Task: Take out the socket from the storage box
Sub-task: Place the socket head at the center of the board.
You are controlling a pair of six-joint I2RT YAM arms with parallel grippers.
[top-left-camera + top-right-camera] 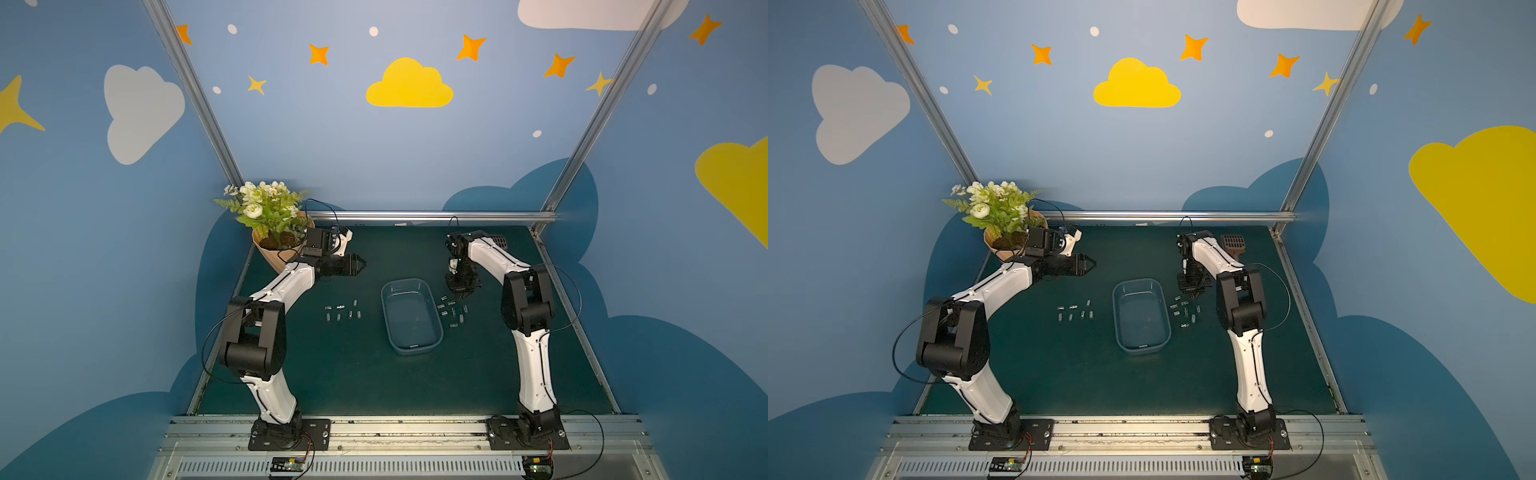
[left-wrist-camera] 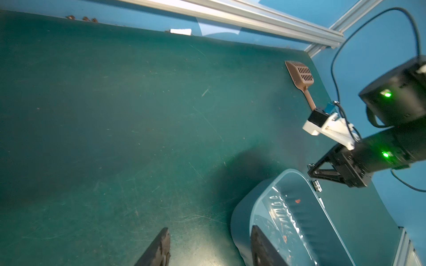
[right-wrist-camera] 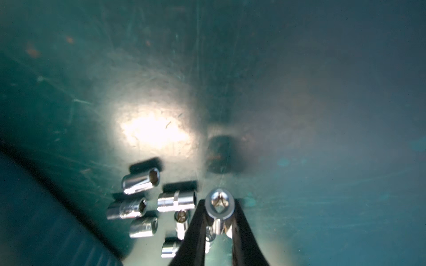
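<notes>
Closest to the lens on the right wrist is a chrome socket [image 3: 220, 224], open end toward the camera. It is pinched between the two black fingers of the right gripper [image 3: 219, 203] — the jaws are nearly together and clamped on it. Just beside it, loose sockets [image 3: 138, 207] lie on their sides on the green mat [image 3: 322, 138]. A blurred bluish edge of the storage box [image 3: 34, 218] crosses one corner of that view. So the socket I hold is outside the storage box, above the mat.

In both top views the right gripper [image 1: 463, 293] [image 1: 1194, 294] points down beside the far right corner of the storage box [image 1: 412, 348] [image 1: 1142, 348]. The held piece is too small to make out there. What those views add is a second cluster of sockets [image 1: 343, 312] on the other side of the storage box.

The left gripper [image 2: 209, 248] hangs about half open above the mat, with nothing between its fingers. Its camera gives the plainest look at the brown slotted scoop [image 2: 370, 74] by the mat's far edge.
</notes>
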